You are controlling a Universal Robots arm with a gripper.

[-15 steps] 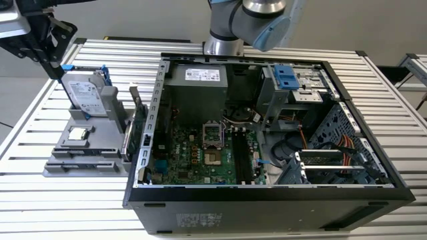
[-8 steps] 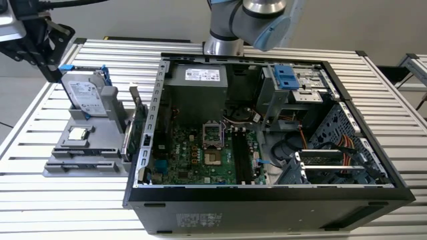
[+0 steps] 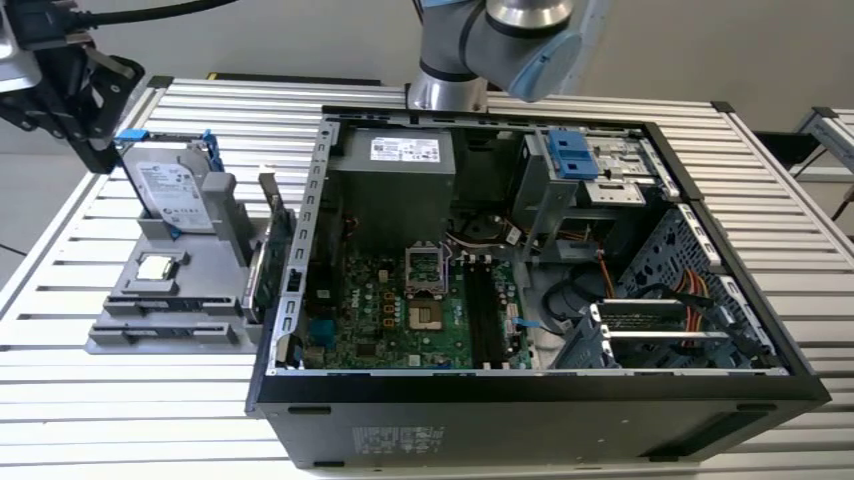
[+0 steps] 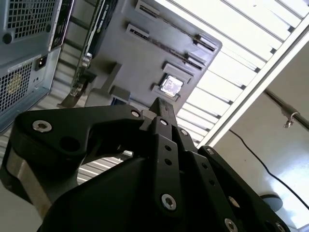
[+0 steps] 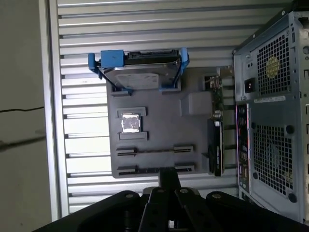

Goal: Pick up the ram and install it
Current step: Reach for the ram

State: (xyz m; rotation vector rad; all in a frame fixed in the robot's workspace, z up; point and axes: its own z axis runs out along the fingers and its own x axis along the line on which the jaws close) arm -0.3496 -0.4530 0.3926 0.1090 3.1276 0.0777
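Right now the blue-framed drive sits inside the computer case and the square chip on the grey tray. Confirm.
Not inside: the exterior view shows the blue-framed drive on the grey tray, beside the computer case. The square chip is on that tray.

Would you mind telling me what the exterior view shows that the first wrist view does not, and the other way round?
The exterior view adds the inside of the open computer case, with its green motherboard, and the arm behind it. The first wrist view adds the case's vented rear panel. Both show the grey holder tray, the blue-framed drive, the small silver chip and the shut end effector.
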